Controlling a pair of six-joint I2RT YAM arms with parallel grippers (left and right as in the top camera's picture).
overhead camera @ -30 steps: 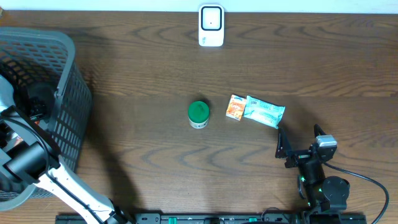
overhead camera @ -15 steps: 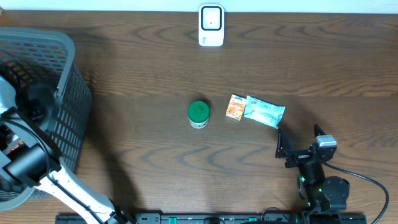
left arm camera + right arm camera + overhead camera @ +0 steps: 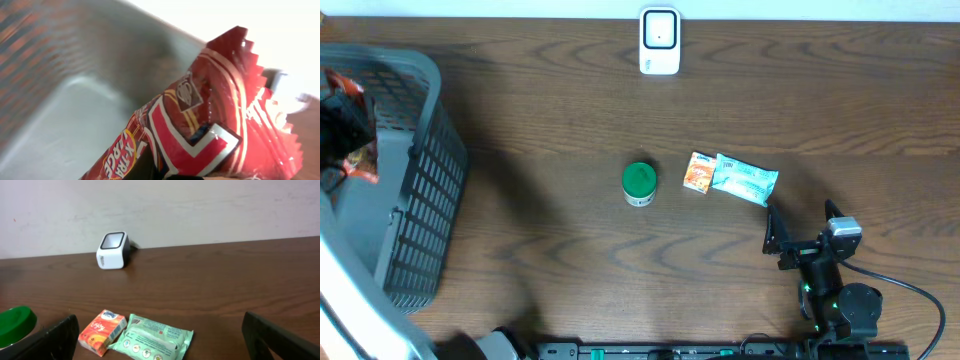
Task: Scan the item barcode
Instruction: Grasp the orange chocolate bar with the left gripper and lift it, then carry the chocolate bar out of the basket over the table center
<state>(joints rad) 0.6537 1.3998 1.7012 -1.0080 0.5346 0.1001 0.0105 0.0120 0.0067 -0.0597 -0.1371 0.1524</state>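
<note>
- Your left gripper (image 3: 342, 128) is clamped on a red snack packet (image 3: 215, 115). The left wrist view shows the crinkled wrapper filling the middle and lower right of the frame, with a dark finger (image 3: 150, 169) pressed against its lower edge.
- The packet's yellow lettering reads "X-TRA LARGE". You can't make out a barcode on the face that shows.
- From overhead, the packet and the left gripper sit far to the left of the scanner (image 3: 659, 40), above the open top of the grey basket (image 3: 420, 190). Only slivers of red show around the dark gripper body.
- The scanner is a small white unit standing upright at the far edge of the table (image 3: 540, 120).
- Your right gripper (image 3: 803, 228) has its jaws spread wide with nothing between them. It sits well to the right of the scanner on the near side of the table.
- A green-lidded jar (image 3: 639, 183) stands nearer to you than the scanner, almost straight in front of it.
- An orange box (image 3: 699, 172) lies in front of the scanner and slightly right, beside the jar but apart from it.
- A pale green pack (image 3: 747, 180) touches the box on the side away from the jar, farther right of the scanner.
</note>
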